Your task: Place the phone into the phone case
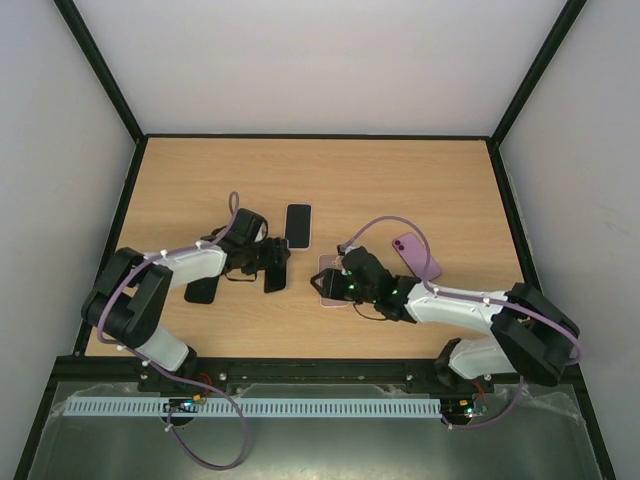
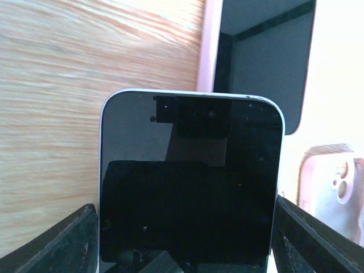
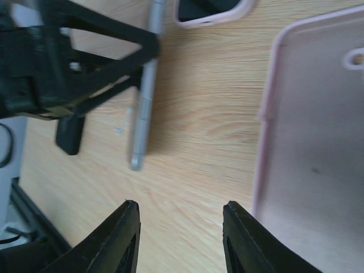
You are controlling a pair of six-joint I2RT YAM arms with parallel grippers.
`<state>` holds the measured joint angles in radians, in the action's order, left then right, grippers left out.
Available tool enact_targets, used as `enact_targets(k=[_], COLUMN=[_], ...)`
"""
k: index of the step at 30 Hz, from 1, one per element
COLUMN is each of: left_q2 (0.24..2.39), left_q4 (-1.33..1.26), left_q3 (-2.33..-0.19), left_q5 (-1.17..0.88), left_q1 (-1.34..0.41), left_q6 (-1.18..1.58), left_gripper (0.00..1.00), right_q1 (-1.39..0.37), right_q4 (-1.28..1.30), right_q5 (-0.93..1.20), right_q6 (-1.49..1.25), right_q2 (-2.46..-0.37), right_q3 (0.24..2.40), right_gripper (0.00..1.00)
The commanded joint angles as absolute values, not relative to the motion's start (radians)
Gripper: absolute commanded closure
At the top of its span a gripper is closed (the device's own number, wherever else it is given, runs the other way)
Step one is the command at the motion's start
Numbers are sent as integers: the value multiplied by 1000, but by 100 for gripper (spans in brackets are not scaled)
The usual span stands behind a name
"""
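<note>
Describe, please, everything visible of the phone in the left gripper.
The phone is a slim slab with a glossy black screen, rounded corners and a silvery, metal-looking frame. The left gripper clamps it, one black finger on each long side. It is held over the wooden table near the empty pink phone case; whether it touches the table is unclear.

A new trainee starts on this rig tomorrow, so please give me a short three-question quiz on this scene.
1. True or false: the right gripper holds the empty case.
2. What does the left gripper grip? A) a phone B) a cable C) nothing
3. Fill in: the held phone is turned ___ (flat / on edge).

Key: 1 false, its jaws stand open with the case beside them; 2 A; 3 flat.
</note>
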<state>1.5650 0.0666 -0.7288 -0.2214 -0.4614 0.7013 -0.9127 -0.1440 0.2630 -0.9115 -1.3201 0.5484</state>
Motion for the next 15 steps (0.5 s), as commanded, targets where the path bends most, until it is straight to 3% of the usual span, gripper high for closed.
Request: enact_targets(k=[1, 6, 15], left_q2=[1540, 1539, 1531], left_q4=[12, -25, -71], left_q3=[-712, -710, -713], left_q5=[-287, -306, -330], left_q1=[-499, -542, -584], left_q6=[769, 811, 863], left_gripper=[54, 54, 54], right_q1=[-959, -979, -985], right_q4=[-315, -358, -330], right_q5=[257, 276, 239], right_q6=[-995, -1007, -997], right_q2=[-1349, -1442, -1510], right_q3=[554, 605, 639], right_gripper=[59, 54, 55])
